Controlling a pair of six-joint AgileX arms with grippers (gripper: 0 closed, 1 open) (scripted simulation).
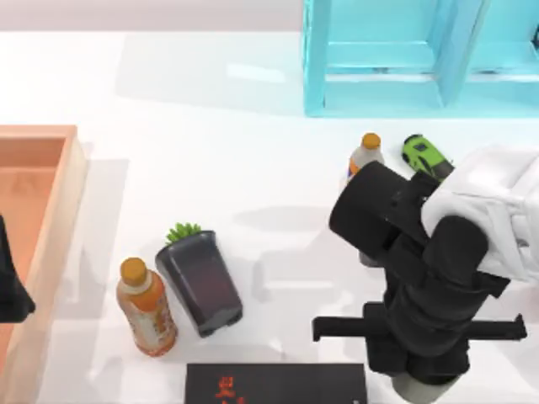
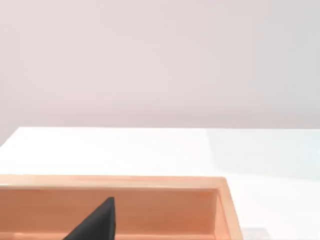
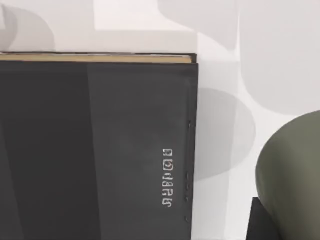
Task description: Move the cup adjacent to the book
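From above, we take the book point(image 1: 276, 383) as our landmark: it lies flat at the near edge of the table point(image 1: 210, 168), red characters on its black cover. Our right arm point(image 1: 438, 278) hangs just right of the book, and the pale grey-green rim of the cup point(image 1: 425, 389) peeks out beneath it, a little apart from the book's right edge. Beyond the book's left end stand an orange drink bottle point(image 1: 146, 306) and a black plant pot point(image 1: 200, 282). Farther back are a second bottle point(image 1: 365, 155), a green toy car point(image 1: 427, 156) and a blue shelf point(image 1: 396, 55). Our left arm point(image 1: 10, 282) is parked over a wooden tray point(image 1: 50, 227), far left of the book.

The left wrist view shows the tray's wall point(image 2: 150, 205) and a dark fingertip point(image 2: 97, 222); we cannot tell that jaw's state.

In the right wrist view, the book point(image 3: 95, 150) lies beside the olive cup point(image 3: 292, 175), bare table between them. We cannot tell how the right jaws stand.
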